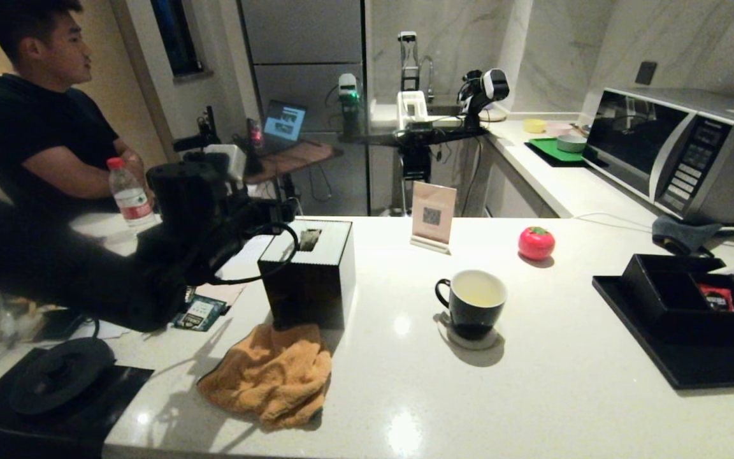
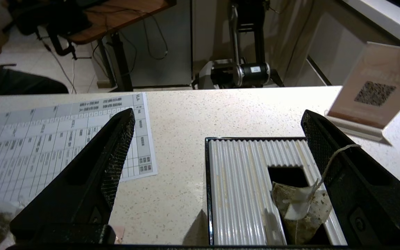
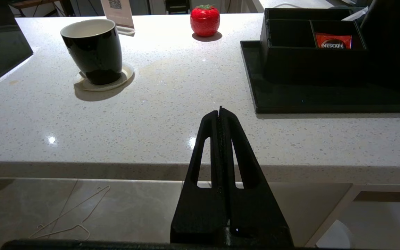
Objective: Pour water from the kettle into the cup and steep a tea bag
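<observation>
Left wrist view: left hand [image 2: 217,139] spread wide over the tissue box [image 2: 241,187], tea bag [image 2: 302,206] beside one finger (right hand [image 3: 221,113] clenched, empty).

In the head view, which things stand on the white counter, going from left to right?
orange cloth → black tissue box → sign card → cup → red tomato-shaped object → black tray

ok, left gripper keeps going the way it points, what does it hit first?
Probably nothing on the counter: the open left gripper points nearly level over the tissue box, one finger beside the tea bag in its slot. Depth is unclear.
</observation>
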